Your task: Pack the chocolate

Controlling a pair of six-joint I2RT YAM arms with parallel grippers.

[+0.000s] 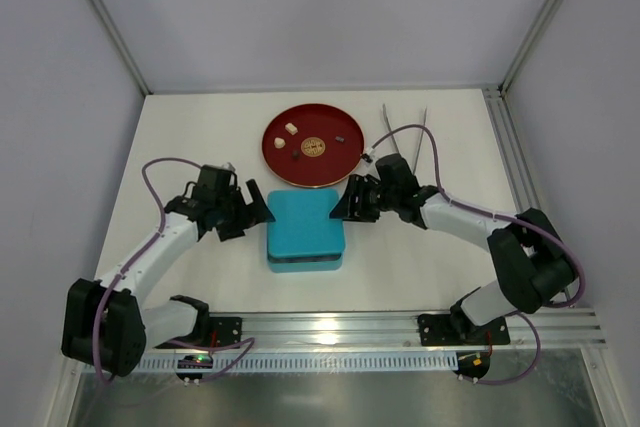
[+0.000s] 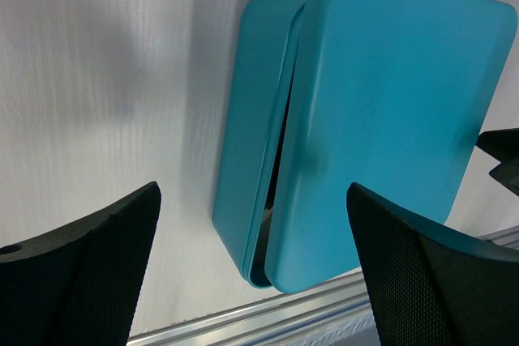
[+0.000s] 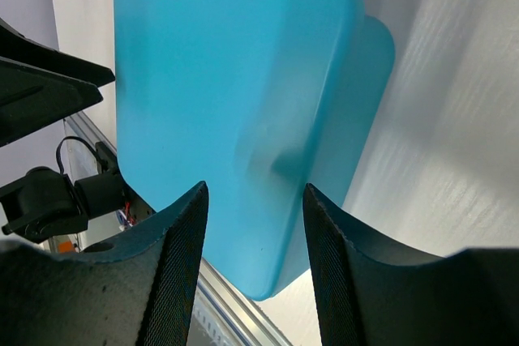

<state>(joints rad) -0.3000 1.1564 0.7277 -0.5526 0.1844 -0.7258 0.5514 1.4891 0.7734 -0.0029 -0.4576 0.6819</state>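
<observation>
Several small chocolate pieces [image 1: 291, 128], cream and dark brown, lie on a red round plate [image 1: 275, 160] behind a teal box [image 1: 305, 230]. The box's lid [image 2: 389, 95] sits skewed on its base [image 2: 255, 103], leaving a dark gap along one long side. My left gripper [image 1: 262, 209] is at the middle of the box's left side, jaws wide open and empty [image 2: 253, 192]. At the middle of the right side my right gripper [image 1: 345, 205] stands partly open, with the lid [image 3: 227, 79] pressed between its fingertips [image 3: 255, 192] and the left gripper's.
A pair of metal tongs [image 1: 402, 129] lies right of the plate. White walls close in the table on three sides. An aluminium rail [image 1: 330, 325] runs along the near edge just in front of the box.
</observation>
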